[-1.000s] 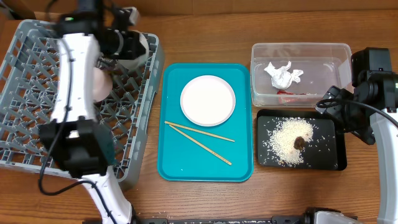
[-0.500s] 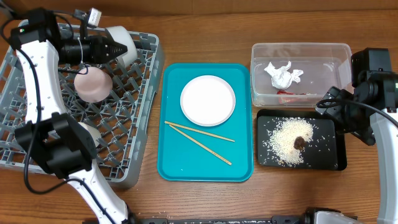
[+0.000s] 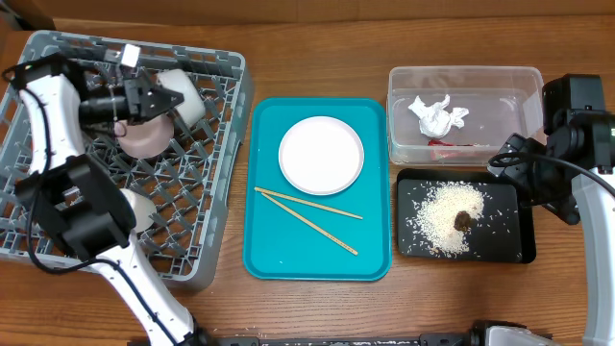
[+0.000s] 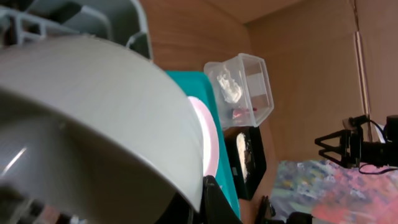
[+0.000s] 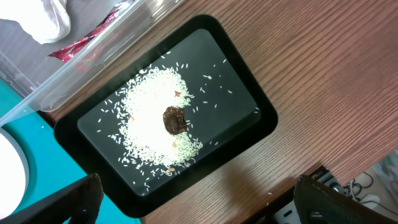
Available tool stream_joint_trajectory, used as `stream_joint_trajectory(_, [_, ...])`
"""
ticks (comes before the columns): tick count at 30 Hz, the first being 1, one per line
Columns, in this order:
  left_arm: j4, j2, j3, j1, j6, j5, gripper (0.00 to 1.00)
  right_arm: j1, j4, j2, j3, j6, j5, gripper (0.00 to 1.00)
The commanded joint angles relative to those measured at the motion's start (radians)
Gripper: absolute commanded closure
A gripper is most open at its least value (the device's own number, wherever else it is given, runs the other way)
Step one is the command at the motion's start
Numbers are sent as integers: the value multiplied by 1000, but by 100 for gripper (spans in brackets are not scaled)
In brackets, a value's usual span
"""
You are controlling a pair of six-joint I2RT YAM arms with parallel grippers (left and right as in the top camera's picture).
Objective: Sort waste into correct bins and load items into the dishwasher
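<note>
My left gripper is shut on the rim of the pale grey-green bowl, held tilted inside the grey dish rack. The bowl fills the left part of the left wrist view. The pink bowl lies in the rack beside it, and the white cup sits lower down. The white plate and two chopsticks lie on the teal tray. The napkin and red wrapper are in the clear tub. Rice with a brown lump lies in the black tray. My right gripper is open and empty beside that tray.
The rack takes up the table's left side, the teal tray the middle, the tub and the black tray the right. Bare wood table lies in front of the black tray. My left arm arches over the rack's left half.
My left arm has swung to the rack's left side and carried the grey-green bowl down next to the pink bowl. The right arm has not moved.
</note>
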Motion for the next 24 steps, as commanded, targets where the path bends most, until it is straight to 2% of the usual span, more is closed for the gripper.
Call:
stream_joint_trajectory(1, [-32,16,-3,70,25,-166,96,-2,5,-4,19,0,-1,0])
stream_joint_trajectory(3, [-54,16,-3,99,11,-158,92,-2,6,-4,19,0,-1,0])
stream_joint_trajectory(5, [-78,14,-3,124,6,-156,83,-2,6,-4,19,0,-1,0])
stream_joint_trajectory(7, [-107,14,-3,144,6,-156,66,-2,5,-4,19,0,-1,0])
stream_joint_trajectory(9, [-128,14,-3,154,6,-155,56,-2,5,-4,19,0,-1,0])
stream_joint_trajectory(10, [-135,13,-3,157,6,-152,45,-2,5,-4,19,0,-1,0])
stream_joint_trajectory(12, [-135,6,-3,158,-4,-151,34,-2,5,-4,19,-3,-1,0])
stream_joint_trajectory(18, [-135,-92,-3,150,-4,-154,14,-2,3,-4,19,-7,2,0])
stream_joint_trajectory(21, [-135,-169,-3,131,-4,-169,0,-2,4,-4,19,-7,2,0])
stream_joint_trajectory(24, [-132,-246,-3,89,-24,-247,0,-2,4,-4,19,-7,2,0])
